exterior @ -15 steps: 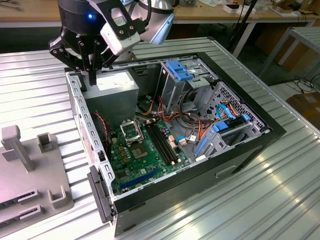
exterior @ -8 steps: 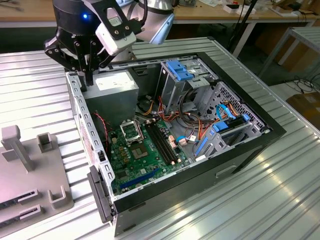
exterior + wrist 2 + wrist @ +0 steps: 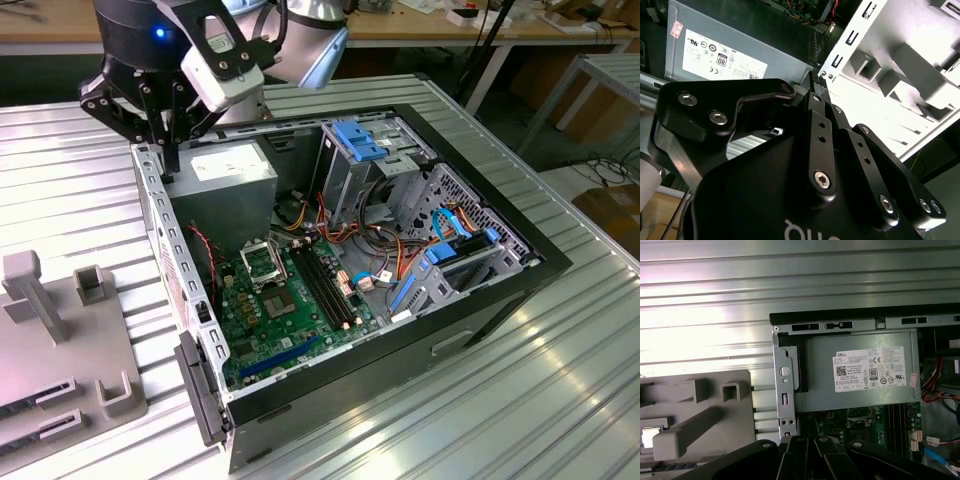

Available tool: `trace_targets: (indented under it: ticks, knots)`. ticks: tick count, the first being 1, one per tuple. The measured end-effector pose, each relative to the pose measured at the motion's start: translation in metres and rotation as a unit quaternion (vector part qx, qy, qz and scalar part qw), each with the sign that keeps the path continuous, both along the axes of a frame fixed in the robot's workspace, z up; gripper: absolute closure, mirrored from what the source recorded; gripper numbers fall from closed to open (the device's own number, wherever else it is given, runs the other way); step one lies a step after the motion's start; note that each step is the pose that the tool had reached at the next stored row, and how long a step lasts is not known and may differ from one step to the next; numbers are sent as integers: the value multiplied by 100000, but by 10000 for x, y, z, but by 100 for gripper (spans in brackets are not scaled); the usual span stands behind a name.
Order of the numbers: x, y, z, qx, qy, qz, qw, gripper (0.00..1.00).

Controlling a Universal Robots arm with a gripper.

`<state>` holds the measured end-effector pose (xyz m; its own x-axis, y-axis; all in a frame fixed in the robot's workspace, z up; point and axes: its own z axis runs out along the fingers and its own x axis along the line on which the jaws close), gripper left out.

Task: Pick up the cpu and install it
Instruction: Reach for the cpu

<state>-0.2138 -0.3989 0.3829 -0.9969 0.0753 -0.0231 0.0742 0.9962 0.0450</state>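
The cpu (image 3: 651, 436) shows in the first wrist view as a small pale square chip lying flat in a pocket of the grey fixture plate (image 3: 740, 415). My gripper (image 3: 170, 160) hangs over the back corner of the open computer case (image 3: 500, 290), at the exterior view's left, right by the grey power-supply box (image 3: 228, 185). Its fingers are drawn together and shut, with nothing seen between them. In the second wrist view the gripper (image 3: 817, 82) points at the case's metal edge. The black cpu socket (image 3: 262, 262) on the green motherboard stands open, below the power supply.
The grey fixture plate (image 3: 60, 340) with upright posts lies on the ribbed metal table at the exterior view's left of the case. Inside the case are memory slots (image 3: 325, 290), coloured cable bundles (image 3: 390, 250) and blue drive brackets (image 3: 360, 140).
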Motion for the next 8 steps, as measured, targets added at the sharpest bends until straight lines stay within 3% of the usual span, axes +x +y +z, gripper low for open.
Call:
trace_targets:
  ticks: [8]
  knots:
    - [-60, 0, -1, -1, 6, 4, 100000, 89]
